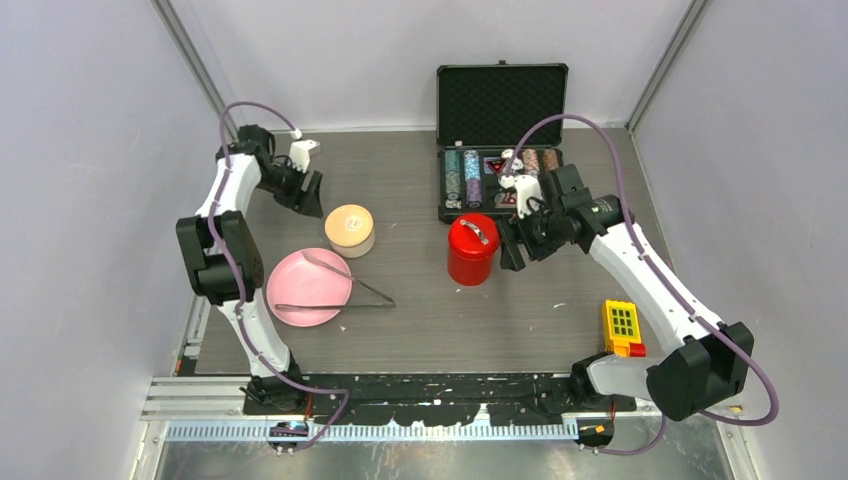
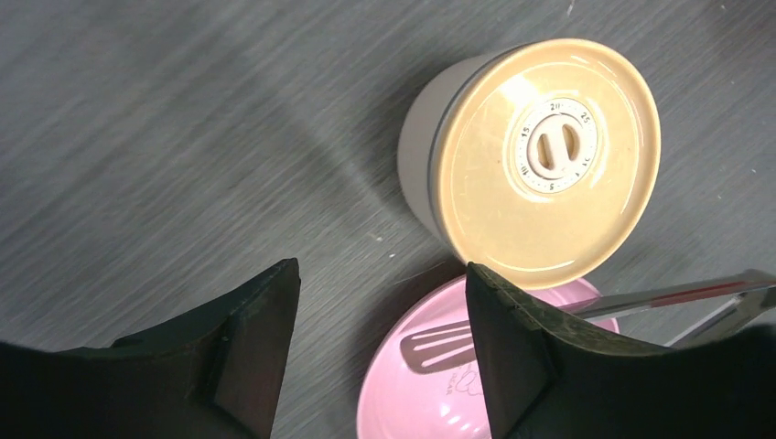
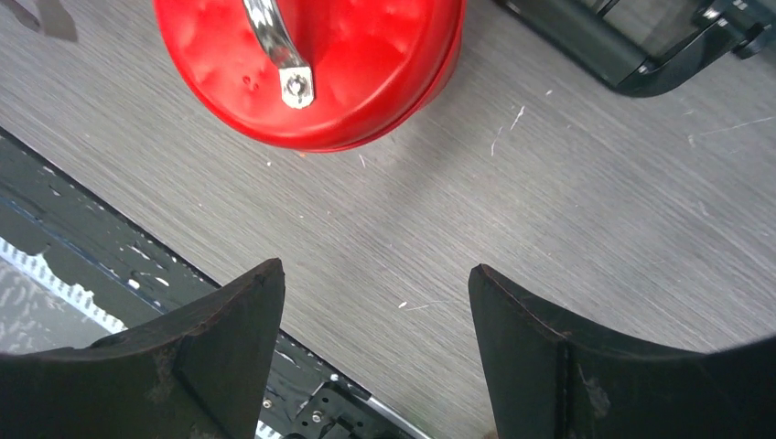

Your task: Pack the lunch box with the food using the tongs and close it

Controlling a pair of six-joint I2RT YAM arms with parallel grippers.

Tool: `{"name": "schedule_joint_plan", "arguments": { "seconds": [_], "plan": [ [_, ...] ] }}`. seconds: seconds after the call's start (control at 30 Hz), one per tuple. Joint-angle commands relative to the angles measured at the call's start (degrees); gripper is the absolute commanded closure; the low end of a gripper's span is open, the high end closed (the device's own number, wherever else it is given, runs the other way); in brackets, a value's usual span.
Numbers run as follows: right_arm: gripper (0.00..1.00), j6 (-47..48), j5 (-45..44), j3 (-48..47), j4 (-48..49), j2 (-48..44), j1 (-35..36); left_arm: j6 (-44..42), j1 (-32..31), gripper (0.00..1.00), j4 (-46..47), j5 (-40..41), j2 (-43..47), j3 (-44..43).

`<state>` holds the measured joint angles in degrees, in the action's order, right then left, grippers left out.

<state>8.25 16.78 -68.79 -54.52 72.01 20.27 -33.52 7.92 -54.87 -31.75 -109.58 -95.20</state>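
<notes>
The left jaws stand spread and empty above the table (image 1: 430, 310), near the far left side of the small steel bowl (image 1: 350, 230), whose beige lid is on. The bowl sits just beyond the pink plate (image 1: 300, 285). The tongs (image 1: 340, 305) lie with their tips on the plate and their joined end on the table. The right jaws, also spread and empty, hover just beside the lidded red canister (image 1: 472, 249), which stands near the open poker chip case (image 1: 500, 100)

We see the red canister (image 1: 472, 249) standing upright, its lid with a metal handle in place. Well to its left stands the small steel bowl (image 1: 350, 231), its beige disc lid on. The tongs (image 1: 384, 298) lie in a V, tips over the pink plate (image 1: 300, 300).
</notes>
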Motion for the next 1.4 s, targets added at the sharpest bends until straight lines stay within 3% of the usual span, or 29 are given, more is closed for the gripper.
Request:
{"name": "schedule_joint_plan", "arguments": {
  "seconds": [0.0,0.53,0.83,1.13,1.37],
  "plan": [
    [0.22,0.8,-2.0,2.6,4.9,-0.5,1.2,0.2,-0.6,0.32,-0.5,-7.6,-1.7,1.1],
    [0.22,-0.8,-1.9,9.6,19.5,4.1,4.4,3.6,-2.5,0.34,3.3,-13.5,-5.6,6.8],
    [0.22,-1.4,-2.9,11.9,28.5,8.5,6.1,3.9,-6.4,0.39,6.9,-12.6,-2.0,13.7],
    [0.22,-1.2,-2.1,10.6,30.6,11.9,7.0,7.7,-12.5,0.40,10.7,-11.8,2.2,19.2],
    [0.22,-0.6,1.0,8.7,29.0,11.4,7.3,15.8,-16.3,0.40,17.1,-11.2,3.8,22.0]
  ]
}}
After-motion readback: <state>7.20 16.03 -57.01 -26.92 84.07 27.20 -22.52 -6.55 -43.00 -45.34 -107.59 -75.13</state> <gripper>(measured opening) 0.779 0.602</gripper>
